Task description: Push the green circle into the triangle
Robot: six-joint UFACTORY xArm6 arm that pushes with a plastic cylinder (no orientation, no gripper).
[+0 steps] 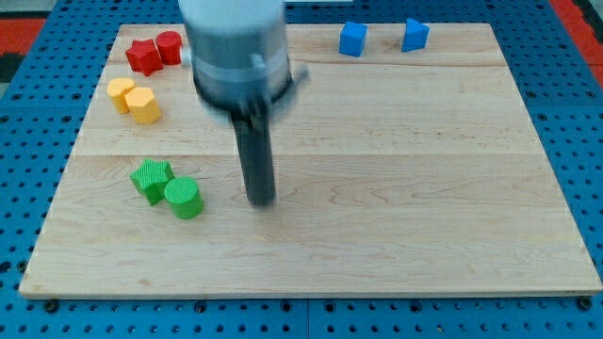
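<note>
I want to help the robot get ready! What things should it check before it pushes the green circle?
1. My tip shows: ok, just right of the green circle, apart from it.
2. Green circle free to slide: not ok, the green star touches its upper left.
3. Triangle found: ok, the blue triangle sits at the view's top right.
4. Tip on the correct pushing side: not ok, it needs to be left of the circle.
5. Path to the triangle: ok, bare board.

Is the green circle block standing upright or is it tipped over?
Upright: the green circle shows its round flat top facing up, beside the green star. My tip stands to its right, apart.
</note>
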